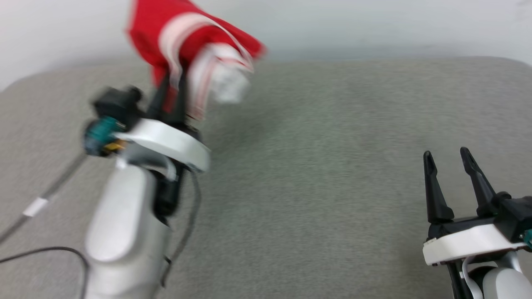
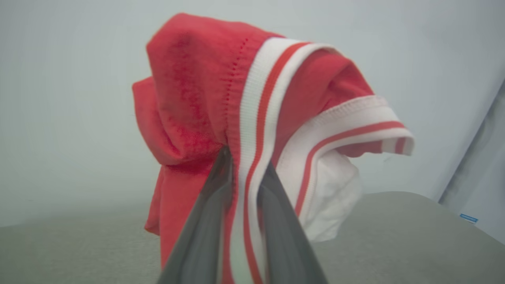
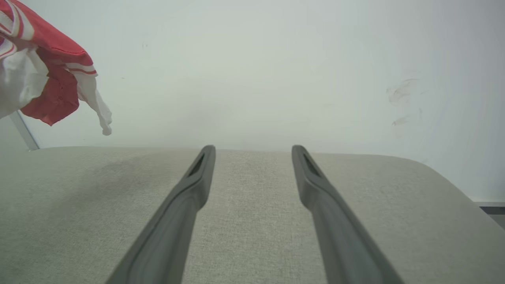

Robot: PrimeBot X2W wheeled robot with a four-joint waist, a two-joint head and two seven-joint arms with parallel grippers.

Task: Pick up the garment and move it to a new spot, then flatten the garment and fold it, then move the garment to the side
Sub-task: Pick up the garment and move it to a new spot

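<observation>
One bunched thin garment (image 2: pixel 189 90), pinched in left claw (image 2: pixel 246 163), seemingly airborne, right claw (image 3: pixel 252 150) spread

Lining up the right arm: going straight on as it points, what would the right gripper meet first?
Likely the white wall: the right gripper points low over the grey padded surface, with the garment off to its left. Depth is unclear.

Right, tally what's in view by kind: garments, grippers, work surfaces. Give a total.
Garments: 1, the red and white garment, held off the surface
Grippers: 2, the left gripper clamped on the garment's striped trim, the right gripper open
Work surfaces: 1, the grey padded surface
Total: 4
</observation>
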